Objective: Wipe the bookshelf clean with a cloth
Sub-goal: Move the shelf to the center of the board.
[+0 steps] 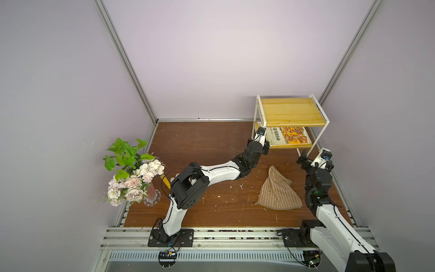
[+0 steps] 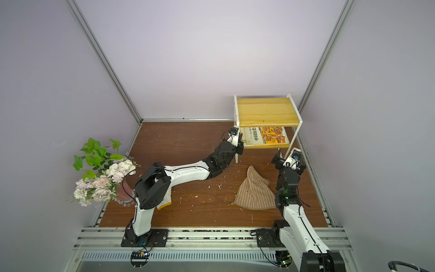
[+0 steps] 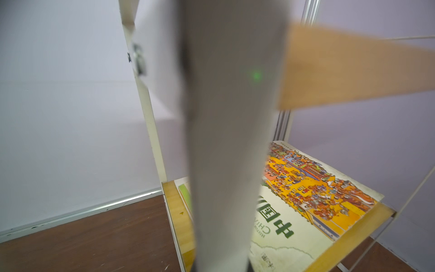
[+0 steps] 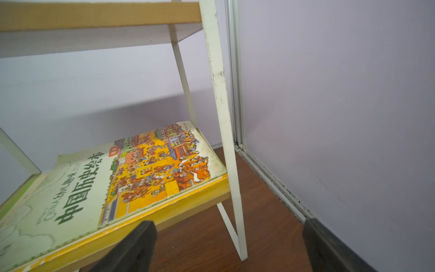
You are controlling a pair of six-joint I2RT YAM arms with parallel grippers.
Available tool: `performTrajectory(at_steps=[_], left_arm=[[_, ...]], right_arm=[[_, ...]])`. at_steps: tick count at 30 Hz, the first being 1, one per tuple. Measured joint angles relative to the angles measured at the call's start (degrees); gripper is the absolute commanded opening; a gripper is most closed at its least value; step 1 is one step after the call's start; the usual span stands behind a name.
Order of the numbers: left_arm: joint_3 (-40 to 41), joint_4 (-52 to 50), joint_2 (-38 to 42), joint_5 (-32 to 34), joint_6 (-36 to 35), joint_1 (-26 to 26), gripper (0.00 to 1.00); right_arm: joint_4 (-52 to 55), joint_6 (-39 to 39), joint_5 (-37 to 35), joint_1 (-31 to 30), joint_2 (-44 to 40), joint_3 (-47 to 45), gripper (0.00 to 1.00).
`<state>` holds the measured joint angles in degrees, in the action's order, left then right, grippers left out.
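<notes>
Left gripper (image 1: pixel 264 144): my jaws clamped on bookshelf (image 1: pixel 292 111) front leg. Right gripper (image 4: pixel 229 225): my jaws wide apart, facing other front leg. Cloth (image 1: pixel 279 190): crumpled, untouched.

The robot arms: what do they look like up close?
The left arm and right arm have smooth white shells between chunky black joints, with thin black cables running along them. Each wrist carries a small white camera with a blue lens. The right gripper has blunt black fingers.
</notes>
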<state>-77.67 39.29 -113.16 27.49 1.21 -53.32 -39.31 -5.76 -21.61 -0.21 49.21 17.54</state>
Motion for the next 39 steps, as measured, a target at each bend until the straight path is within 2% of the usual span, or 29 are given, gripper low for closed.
performTrajectory(at_steps=[7, 12, 18, 24, 28, 34, 37, 39], left_arm=[[18.86, 5.77, 13.64, -3.96, -0.5, 6.73, 0.0], [30.86, 9.92, 22.95, -11.39, -1.7, 14.23, 0.0], [38.84, 8.7, 31.82, -20.06, -1.81, 24.17, 0.0], [40.41, 4.02, 36.02, -28.37, -2.86, 29.4, 0.0], [40.02, 2.03, 36.61, -33.53, -4.42, 30.38, 0.0], [36.37, -3.13, 35.36, -41.59, -7.28, 31.8, 0.02], [36.37, -3.21, 35.3, -43.23, -7.54, 32.26, 0.04], [36.79, -2.62, 35.32, -44.13, -7.41, 32.81, 0.05]], right_arm=[[-1.16, 2.51, 14.21, -0.9, 4.02, 4.11, 0.96], [-3.26, 3.56, 23.41, -4.96, 6.8, 4.57, 0.96], [-6.99, 3.89, 29.62, -9.22, 7.8, 3.87, 0.96], [-5.86, 2.05, 32.26, -11.91, 7.5, 3.65, 0.98], [3.26, -6.93, 28.3, -12.02, 5.46, 3.45, 0.98], [33.29, -23.08, 18.16, -12.04, 2.03, 4.09, 0.97], [42.27, -27.74, 17.68, -12.02, 1.31, 3.96, 0.96], [45.18, -29.68, 18.16, -12.04, 1.27, 3.3, 0.9]])
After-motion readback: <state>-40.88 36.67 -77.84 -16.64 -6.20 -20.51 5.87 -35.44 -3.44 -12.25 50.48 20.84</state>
